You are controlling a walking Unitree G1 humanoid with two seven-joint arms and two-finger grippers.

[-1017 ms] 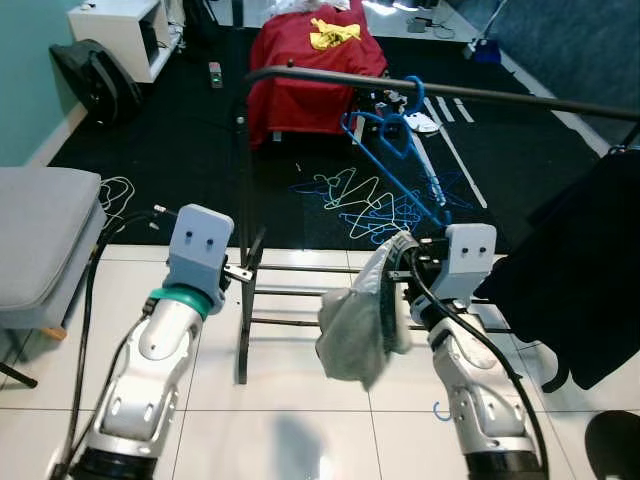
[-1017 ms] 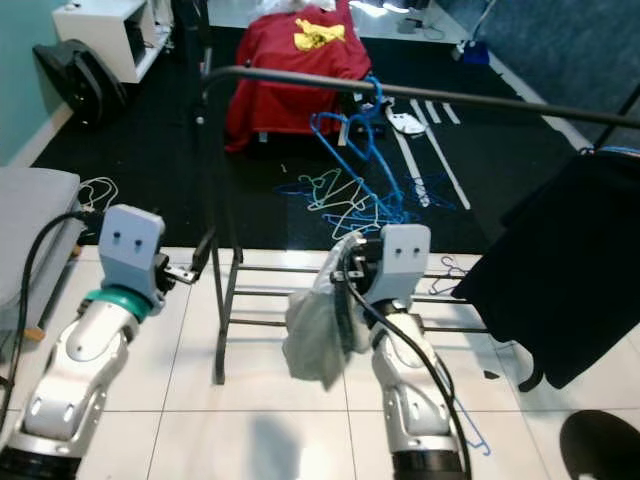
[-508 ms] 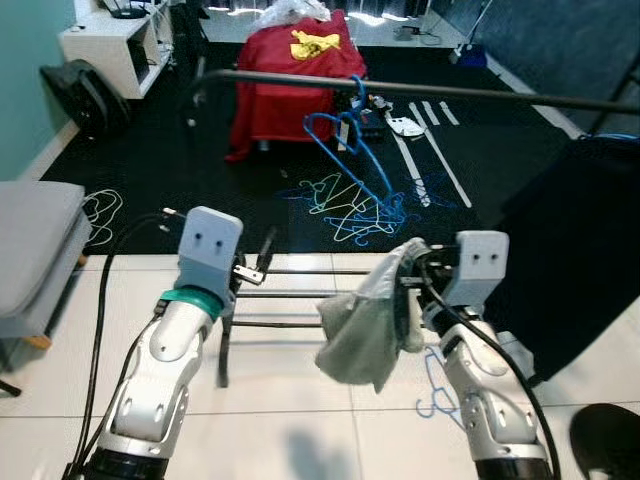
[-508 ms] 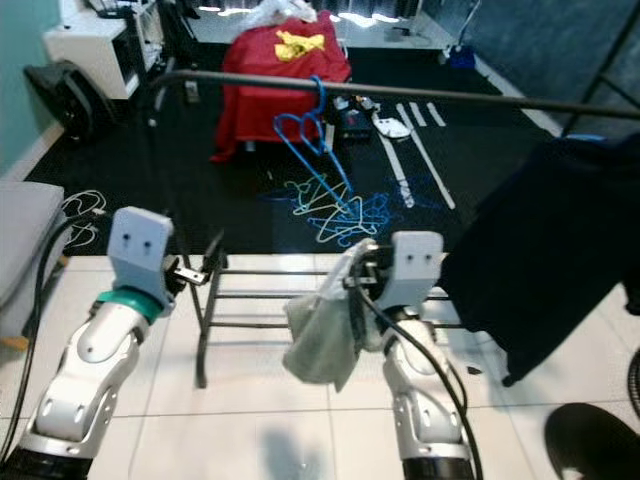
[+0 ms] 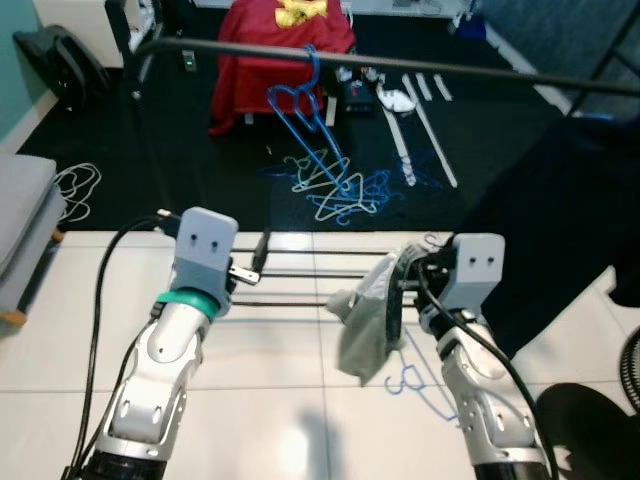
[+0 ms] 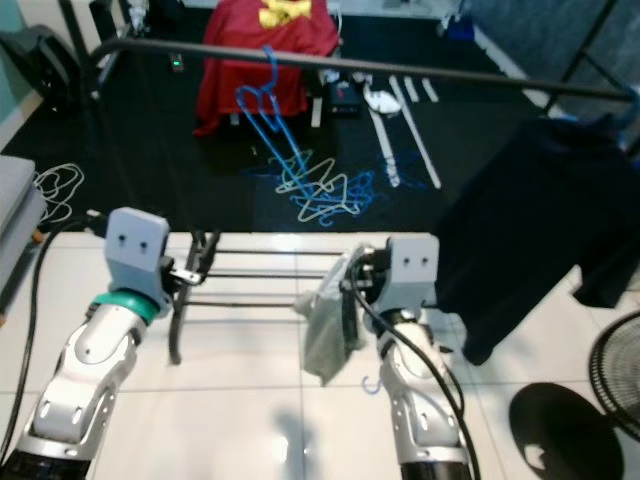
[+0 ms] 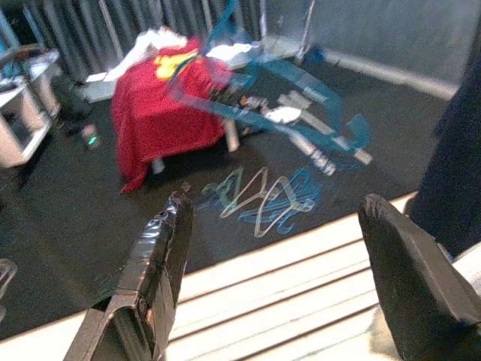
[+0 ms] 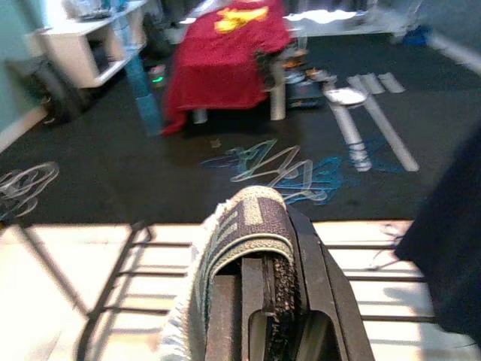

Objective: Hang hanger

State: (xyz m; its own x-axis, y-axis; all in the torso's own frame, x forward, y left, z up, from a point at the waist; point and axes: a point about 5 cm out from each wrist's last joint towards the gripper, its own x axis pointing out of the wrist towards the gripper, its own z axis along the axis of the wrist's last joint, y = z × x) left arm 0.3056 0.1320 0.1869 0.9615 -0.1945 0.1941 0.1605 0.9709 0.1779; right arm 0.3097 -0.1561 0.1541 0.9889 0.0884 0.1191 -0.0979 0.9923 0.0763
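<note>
While the left gripper (image 5: 256, 262) waits low over the white floor with its two black fingers (image 7: 161, 256) spread wide and nothing between them, the hanging work sits further along. A long black rail (image 5: 420, 68) runs across the top of the rack, from left to right. One blue hanger (image 5: 300, 100) hangs on that rail by its hook. It is thin blue wire, shaped like a triangle, and it tips so its long side slants down toward the right. Below it, a messy pile of blue and pale hangers (image 5: 340, 190) lies on the black carpet, in front of a red cloth (image 5: 262, 50) draped over some furniture.

Next comes the right gripper (image 5: 400, 300). Its fingers are pinched tight on a grey cloth (image 5: 366, 322), which droops down from them over the rack's low bars (image 5: 300, 285). Another blue hanger (image 5: 412, 382) lies flat on the white tiles just under that arm. Far right, a dark garment (image 6: 520, 230) hangs from the rail.
</note>
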